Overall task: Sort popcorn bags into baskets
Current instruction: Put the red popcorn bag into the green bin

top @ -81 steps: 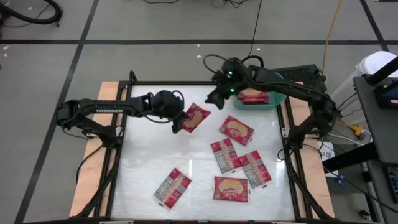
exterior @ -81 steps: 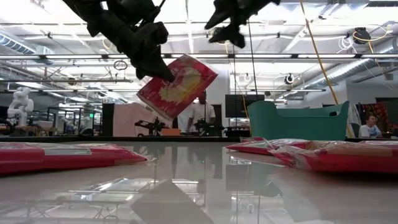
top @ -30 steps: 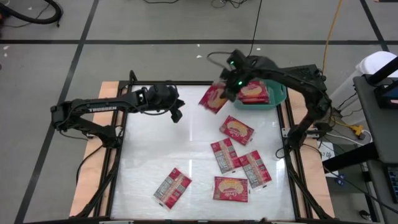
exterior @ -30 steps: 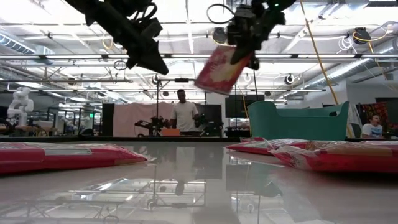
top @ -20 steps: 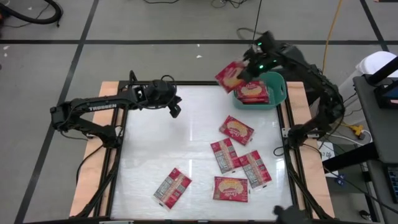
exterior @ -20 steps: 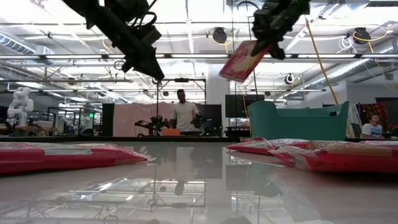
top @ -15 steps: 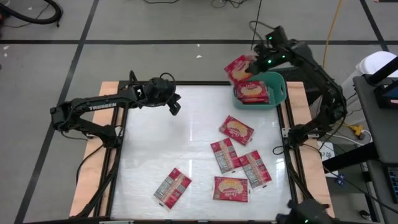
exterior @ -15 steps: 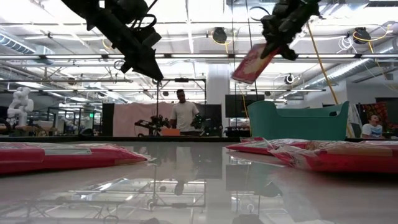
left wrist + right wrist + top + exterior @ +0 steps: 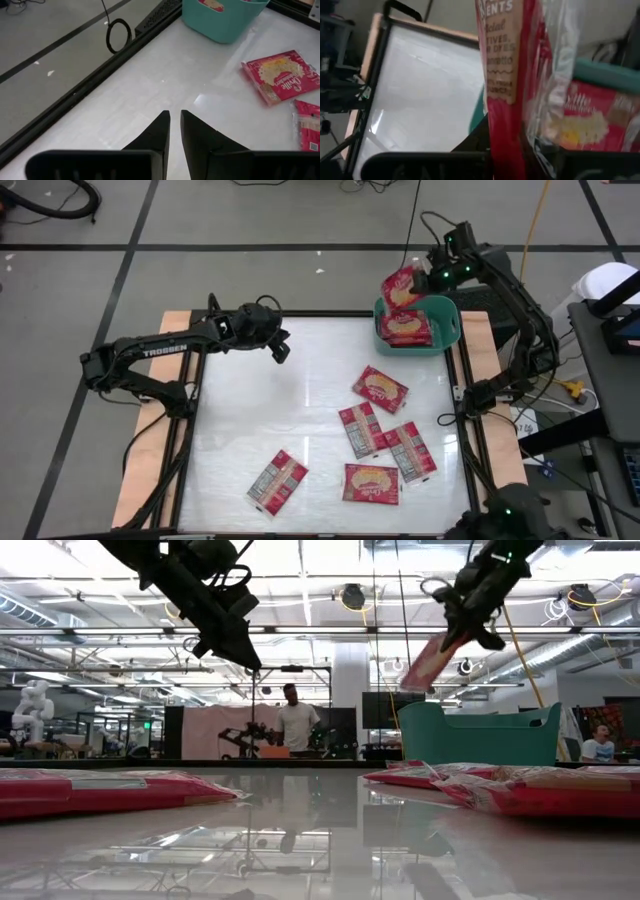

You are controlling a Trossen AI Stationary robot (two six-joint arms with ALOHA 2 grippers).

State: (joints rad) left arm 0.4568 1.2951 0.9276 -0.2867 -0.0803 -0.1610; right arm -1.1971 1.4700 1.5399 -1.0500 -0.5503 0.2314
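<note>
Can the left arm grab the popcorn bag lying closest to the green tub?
Probably yes. The left tool is slightly open and holds nothing, and bare table lies between it and that popcorn bag. The right tool, busy holding another bag over the tub, isn't in the way.

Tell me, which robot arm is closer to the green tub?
The right. The right gripper holds a popcorn bag above the teal tub; the left gripper hangs empty across the table.

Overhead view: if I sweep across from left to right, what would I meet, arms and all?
Left gripper, empty over the table → lone popcorn bag lying near the front edge → cluster of popcorn bags → held popcorn bag in the right gripper → teal basket.
</note>
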